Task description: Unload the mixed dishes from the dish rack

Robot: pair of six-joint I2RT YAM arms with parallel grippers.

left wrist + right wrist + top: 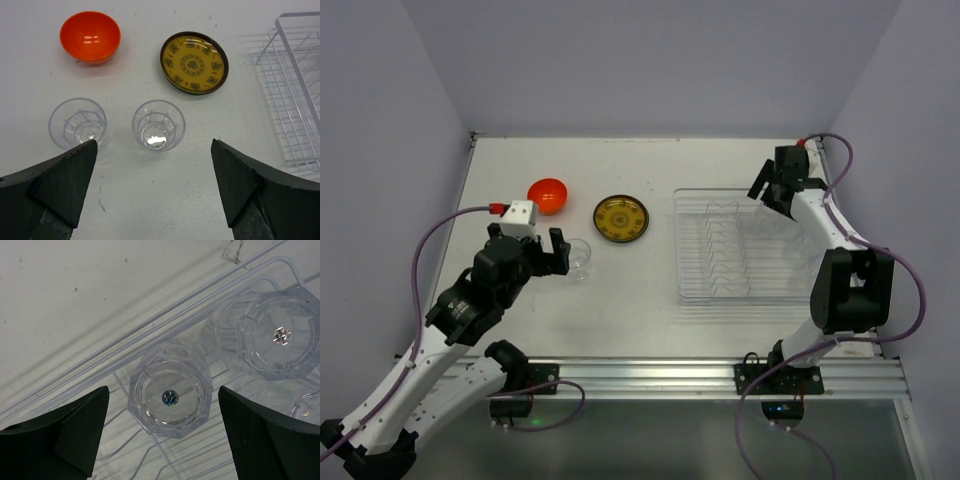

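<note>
The orange-red bowl and the patterned yellow-brown plate stand on the table left of the clear dish rack. My left gripper is open and empty, just short of two upright clear cups; the bowl and plate lie beyond them. My right gripper is open over the rack's far right corner. In its wrist view an upside-down clear cup sits between the open jaws, untouched, with another cup beside it. Black and lime green plates are out of view.
The rack's white wire dividers show at the right of the left wrist view. Grey walls close in the table on three sides. A metal rail runs along the near edge.
</note>
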